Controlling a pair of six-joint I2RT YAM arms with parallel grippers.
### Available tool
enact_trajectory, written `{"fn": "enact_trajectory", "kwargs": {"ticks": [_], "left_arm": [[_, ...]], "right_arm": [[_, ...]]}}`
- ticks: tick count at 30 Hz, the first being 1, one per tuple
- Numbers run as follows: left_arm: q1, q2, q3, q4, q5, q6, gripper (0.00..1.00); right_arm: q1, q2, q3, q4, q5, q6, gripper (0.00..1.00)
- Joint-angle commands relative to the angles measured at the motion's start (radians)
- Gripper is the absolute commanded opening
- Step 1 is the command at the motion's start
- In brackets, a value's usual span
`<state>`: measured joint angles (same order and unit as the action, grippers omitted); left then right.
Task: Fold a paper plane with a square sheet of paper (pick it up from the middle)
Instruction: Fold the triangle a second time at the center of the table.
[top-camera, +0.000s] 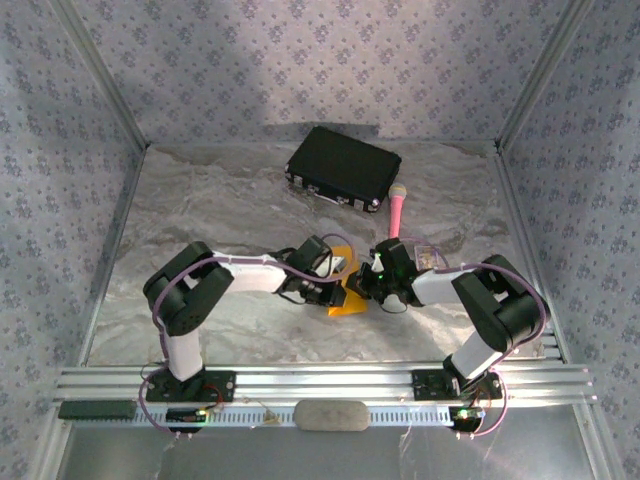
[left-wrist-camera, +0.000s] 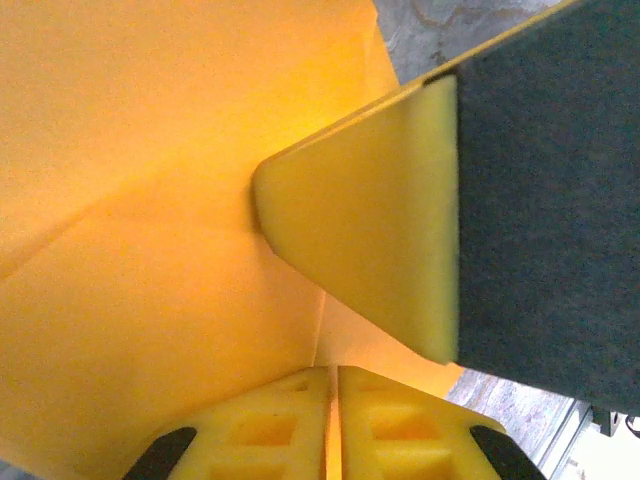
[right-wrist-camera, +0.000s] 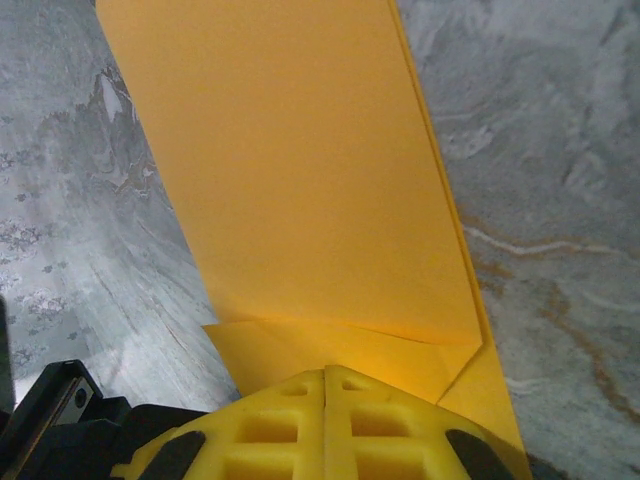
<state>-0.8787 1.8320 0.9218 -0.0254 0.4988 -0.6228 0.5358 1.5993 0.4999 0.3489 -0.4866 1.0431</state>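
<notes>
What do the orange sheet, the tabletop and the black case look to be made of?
The square sheet of paper: thin matte paper, going by its sharp creases and stacked edges. The tabletop: grey marbled pattern with slight sheen, stone-look, possibly a printed covering. The black case: dark matte hard shell, small silvery fittings along its edge; material unclear.

Square sheet of paper (right-wrist-camera: 300, 170): plain orange-yellow, no print, deeper amber along the creases in the left wrist view. Surface (top-camera: 220, 210): silver-grey marbled, whitish veins, a few rusty streaks. Walls (top-camera: 300, 60): pale lilac-grey, small repeating floral motif. Case (top-camera: 343, 167): black. Microphone (top-camera: 397, 212): pink, head paler cream. Left arm (top-camera: 245, 272) and right arm (top-camera: 440, 285): black with white links; cable (top-camera: 541, 312) purple. Left gripper (left-wrist-camera: 334, 400) and right gripper (right-wrist-camera: 325, 405): yellow fingers, black patches at outer corners. Rail (top-camera: 330, 383): silver.
</notes>
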Motion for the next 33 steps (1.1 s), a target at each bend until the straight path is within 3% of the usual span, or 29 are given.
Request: {"fn": "enact_trajectory", "kwargs": {"ticks": [1, 18, 24, 33], "left_arm": [[-0.013, -0.032, -0.056, -0.067, -0.019, 0.027, 0.11], [-0.029, -0.202, -0.164, -0.129, -0.098, 0.061, 0.10], [-0.021, -0.290, -0.125, -0.069, -0.108, 0.025, 0.01], [-0.022, -0.132, -0.034, 0.029, -0.014, -0.033, 0.00]], "right_arm": [[-0.014, 0.024, -0.035, -0.074, 0.036, -0.008, 0.00], [-0.017, 0.022, -0.039, -0.076, 0.036, -0.010, 0.00], [-0.017, 0.010, -0.038, -0.086, 0.037, -0.009, 0.00], [-0.019, 0.011, -0.036, -0.094, 0.038, -0.010, 0.00]]}}
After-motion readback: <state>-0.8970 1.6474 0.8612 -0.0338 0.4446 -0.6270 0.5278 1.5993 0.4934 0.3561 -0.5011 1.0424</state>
